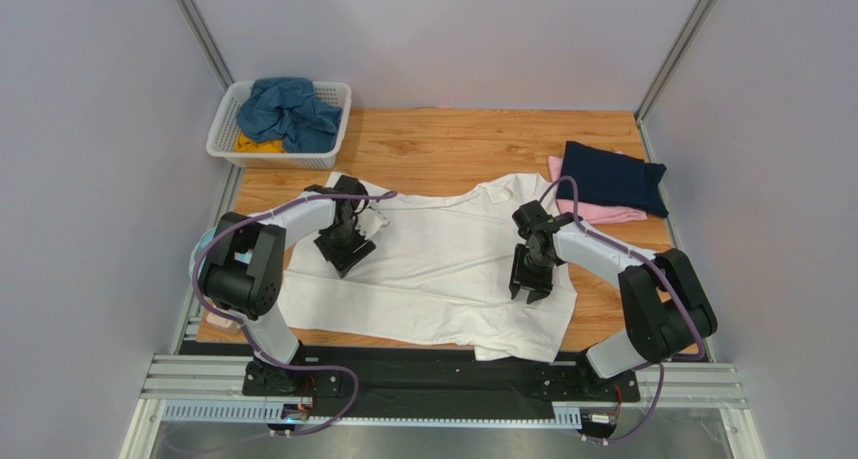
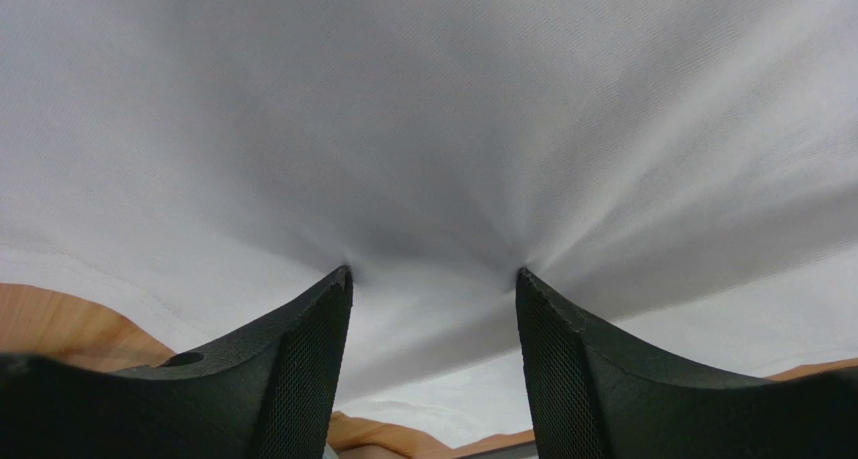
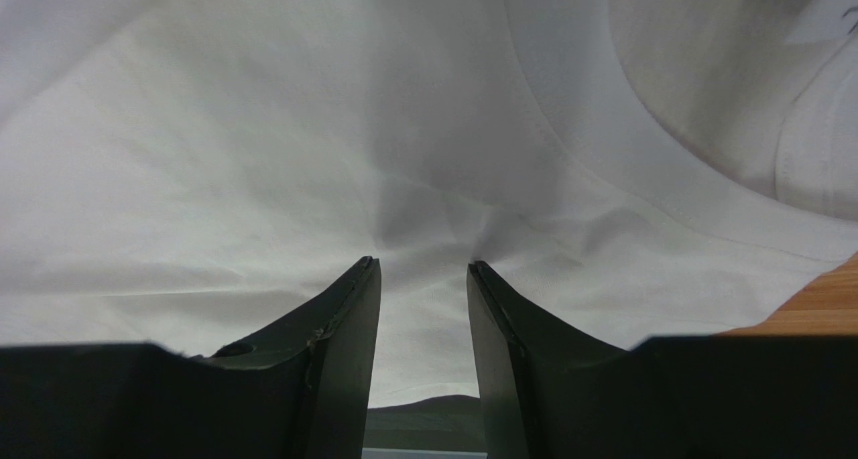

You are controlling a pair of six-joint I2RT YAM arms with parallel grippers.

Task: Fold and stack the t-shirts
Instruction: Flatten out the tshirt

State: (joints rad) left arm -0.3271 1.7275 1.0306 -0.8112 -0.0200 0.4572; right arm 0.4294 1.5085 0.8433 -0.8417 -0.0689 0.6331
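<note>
Wood-grain desk (image 1: 443,147) carries a white shirt (image 1: 443,268) spread flat over its middle. The collar (image 1: 493,191) points to the far edge, a little right of centre, and the opposite edge of the cloth runs along the near edge. As it lies, the cloth reaches farther left to right than near to far.

The left gripper (image 1: 342,260) stands on the shirt's left part. In its wrist view (image 2: 433,273) the jaws are spread wide, both tips pressed into the cloth (image 2: 433,107), with creases fanning out from each tip.

The right gripper (image 1: 531,290) stands on the right part, near side of the collar (image 3: 645,178). Its jaws (image 3: 423,263) are apart but narrower, tips on the cloth (image 3: 252,147), which puckers at them. Nothing is clamped between them.

At the far right corner a folded navy shirt (image 1: 612,178) lies on a pink shirt (image 1: 594,213). At the far left corner a basket (image 1: 230,142) holds a crumpled blue shirt (image 1: 287,107) over a yellow shirt (image 1: 257,145).
</note>
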